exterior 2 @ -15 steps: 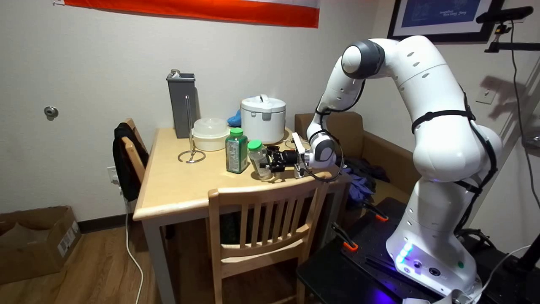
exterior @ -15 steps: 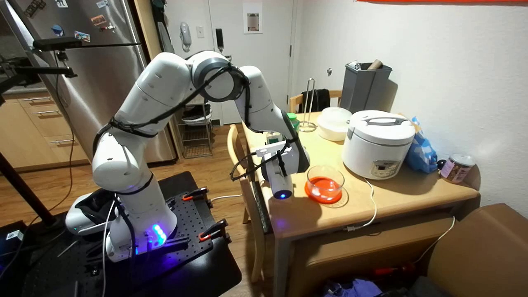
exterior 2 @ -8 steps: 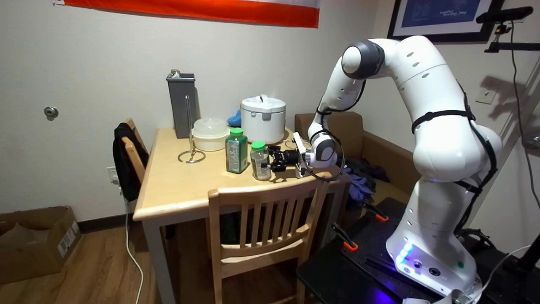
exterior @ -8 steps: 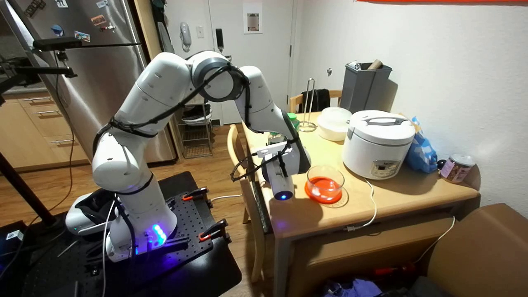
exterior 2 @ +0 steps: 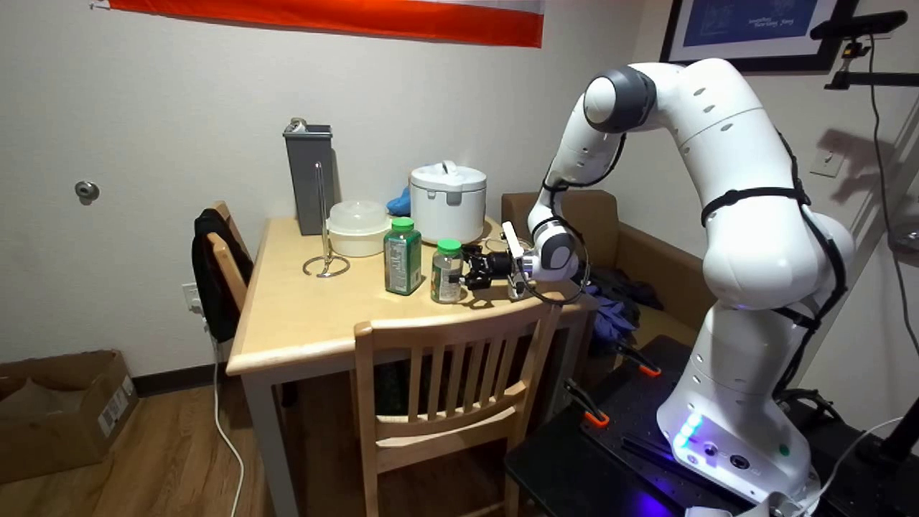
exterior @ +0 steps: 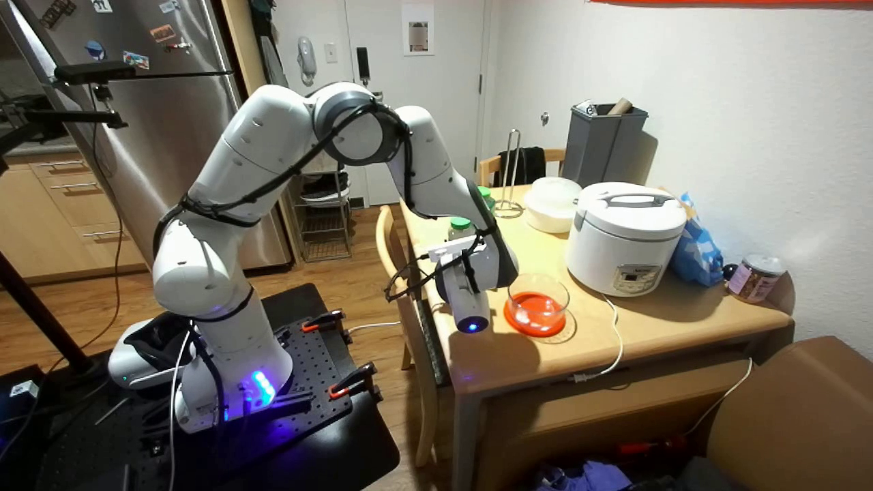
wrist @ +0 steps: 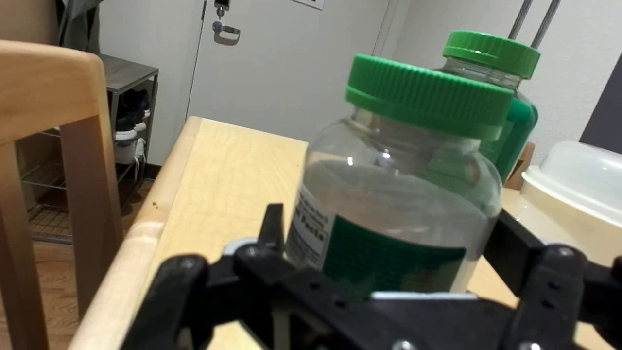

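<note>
Clear jar [wrist: 398, 180] stands upright between the gripper's [wrist: 391, 232] parted jaws; contact unclear.

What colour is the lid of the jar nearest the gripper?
The lid is green, clearest in the wrist view.

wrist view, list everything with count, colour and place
Round plastic jar: 1, clear with green lid, centre
Boxy plastic jar: 1, green, behind it
Domed plastic container: 1, cream, right edge
Flat wooden table: 1, tan, beneath jars
Wooden chair: 1, light brown, left
Metal shoe rack: 1, grey, left background
Shoes: several, black or white, on it
Flat door with silver lever handle: 1, white, background
Metal rods: 2, grey, top right
Tall bin: 1, dark grey, right edge
Two-fingered gripper: 1, black, bottom, jaws open either side of the round jar
</note>
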Controlling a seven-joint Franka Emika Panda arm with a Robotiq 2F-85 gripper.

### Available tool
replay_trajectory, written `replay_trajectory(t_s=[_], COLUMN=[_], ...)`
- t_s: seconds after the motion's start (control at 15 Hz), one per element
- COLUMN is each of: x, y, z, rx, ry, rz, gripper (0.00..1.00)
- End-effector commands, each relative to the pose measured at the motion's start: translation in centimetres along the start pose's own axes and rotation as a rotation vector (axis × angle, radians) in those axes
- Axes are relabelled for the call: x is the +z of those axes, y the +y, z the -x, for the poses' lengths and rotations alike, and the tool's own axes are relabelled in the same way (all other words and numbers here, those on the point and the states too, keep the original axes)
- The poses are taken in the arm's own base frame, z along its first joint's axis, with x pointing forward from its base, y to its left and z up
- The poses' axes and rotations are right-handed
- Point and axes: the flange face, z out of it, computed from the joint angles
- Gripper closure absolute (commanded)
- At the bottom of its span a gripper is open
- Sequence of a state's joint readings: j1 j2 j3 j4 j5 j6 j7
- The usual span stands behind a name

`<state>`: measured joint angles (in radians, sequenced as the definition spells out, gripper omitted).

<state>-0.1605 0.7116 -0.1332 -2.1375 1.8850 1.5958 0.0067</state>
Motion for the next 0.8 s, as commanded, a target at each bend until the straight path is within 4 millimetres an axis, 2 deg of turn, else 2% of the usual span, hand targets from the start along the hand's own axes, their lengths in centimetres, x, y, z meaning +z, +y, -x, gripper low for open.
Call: replay_trajectory(t_s=[0.0, 0.33, 0.73], x=[-1.3, -1.3, -0.7], y=[-1.5, -3.2, -3.7], z=[3.4, 6.4, 9.1], rx=[-0.03, -0.092, -0.129], ry=[0.063, 0.117, 0.149], rz=[0.008, 0.068, 0.122], gripper=[0.0, 0.0, 0.0])
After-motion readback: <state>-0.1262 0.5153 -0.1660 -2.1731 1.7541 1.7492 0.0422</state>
